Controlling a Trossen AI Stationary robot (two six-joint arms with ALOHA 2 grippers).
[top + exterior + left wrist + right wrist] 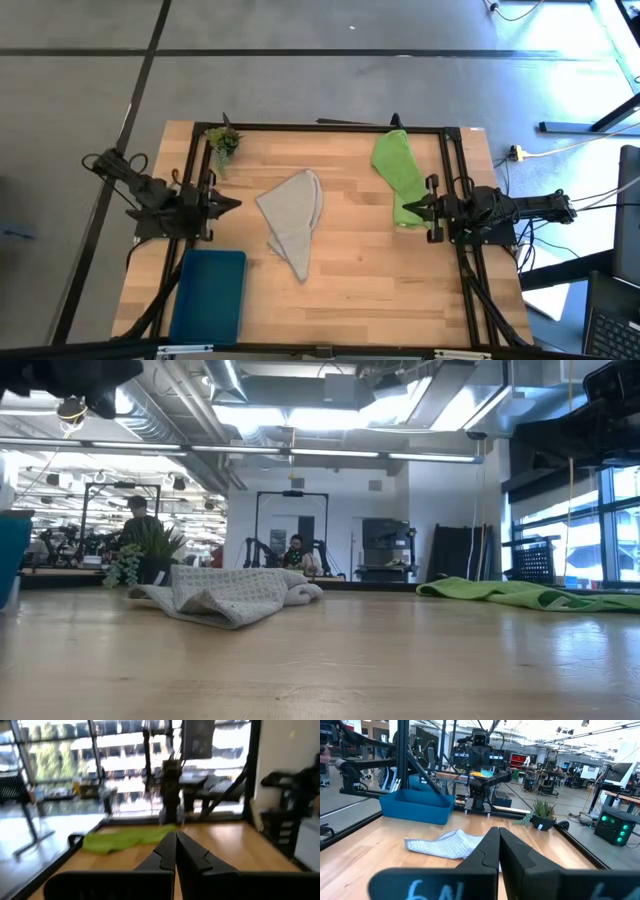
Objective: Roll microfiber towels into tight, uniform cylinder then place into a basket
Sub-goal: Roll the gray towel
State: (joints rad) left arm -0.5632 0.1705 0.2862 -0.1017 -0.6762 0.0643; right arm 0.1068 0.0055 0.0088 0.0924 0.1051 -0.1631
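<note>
The light grey towel (293,215) lies crumpled on the middle of the table; it also shows in the low view (225,592) and the right wrist view (447,844). The lime green towel (398,173) lies spread at the far right, also in the left wrist view (125,839). The teal-blue basket (210,293) stands at the near left, also in the right wrist view (417,805). My left gripper (236,204) is shut and empty at the left edge, above the table. My right gripper (406,208) is shut and empty at the right, over the green towel's near end.
A small green plant (222,141) stands at the far left corner. A black frame (320,127) runs along the table's far and side edges. Bare wood lies between the two towels and along the near edge.
</note>
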